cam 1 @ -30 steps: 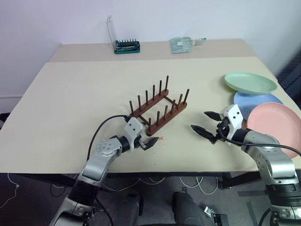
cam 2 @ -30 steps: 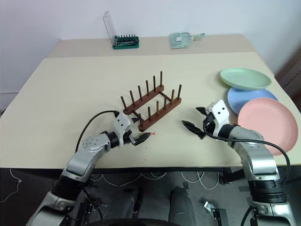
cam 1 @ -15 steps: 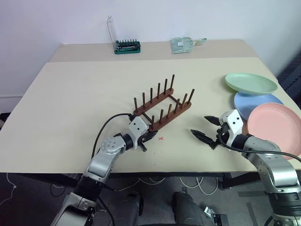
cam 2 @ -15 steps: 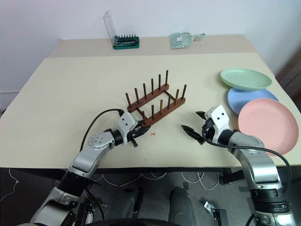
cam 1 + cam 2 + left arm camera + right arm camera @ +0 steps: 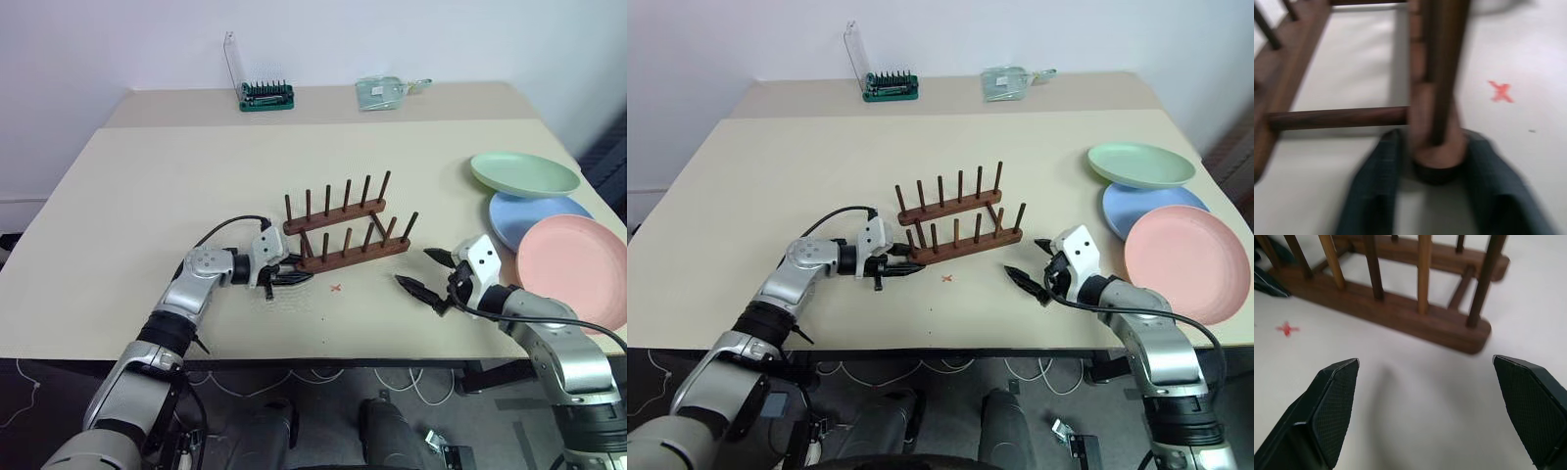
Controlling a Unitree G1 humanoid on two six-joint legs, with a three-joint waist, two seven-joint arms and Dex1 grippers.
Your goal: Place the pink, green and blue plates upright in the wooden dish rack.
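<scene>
Two arms are clad in silver-grey rounded metal shells with black joints. A thin black cable is looped along each forearm. White blocky wrist housings with small dark dots are followed by the left gripper (image 5: 292, 278) and right gripper (image 5: 428, 274), each formed of two black pointed fingers with finely cross-hatched pads.

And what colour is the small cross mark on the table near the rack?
Red. The cross mark shows best in the left wrist view, on the table beside the rack.

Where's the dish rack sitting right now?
Head views: the wooden dish rack stands mid-table between the left gripper, at its end, and the right gripper.
</scene>
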